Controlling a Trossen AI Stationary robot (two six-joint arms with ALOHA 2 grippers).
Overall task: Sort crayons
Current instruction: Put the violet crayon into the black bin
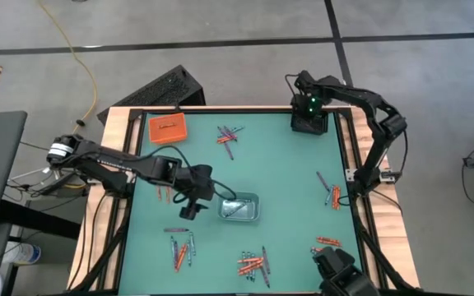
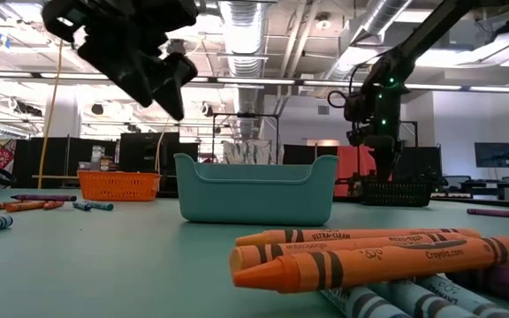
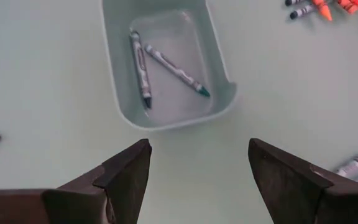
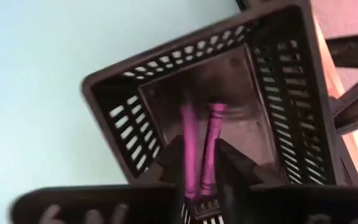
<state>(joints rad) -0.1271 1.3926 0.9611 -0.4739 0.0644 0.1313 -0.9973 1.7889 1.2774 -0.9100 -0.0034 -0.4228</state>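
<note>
Across the teal table mat [image 1: 295, 173], starting at the near edge: finding loose crayons [image 2: 369, 256] lying in small heaps, orange ones stacked over grey-blue ones at the very front, with more clusters lying at the near left and along the right side. Judging these as light, stiff wax sticks in paper sleeves, round enough to roll away and brittle enough to snap under a hard squeeze. Favouring a pinch across the middle of one stick at the edge of a heap, not at its tip.

Moving to mid-table: seeing the left gripper [image 3: 197, 149] hovering just left of the clear-grey tray [image 3: 166, 121], spread wide and carrying nothing. Counting two grey-blue crayons [image 3: 140, 68] lying at an angle to each other inside that tray.

Going farther: spotting an orange tray [image 1: 155, 136] at the far left corner, and the right gripper [image 1: 309, 105] hanging over the black slotted tray [image 4: 123, 124] at the far right corner. Noticing two purple sticks [image 4: 188, 143] right at that pincer, pointing down into the tray; not being able to tell whether gripped or already let go.

Beyond the table: taking in a grey concrete floor [image 1: 220, 41], a yellow cable [image 1: 76, 49], and an open workshop with ceiling ducts [image 2: 254, 22].
</note>
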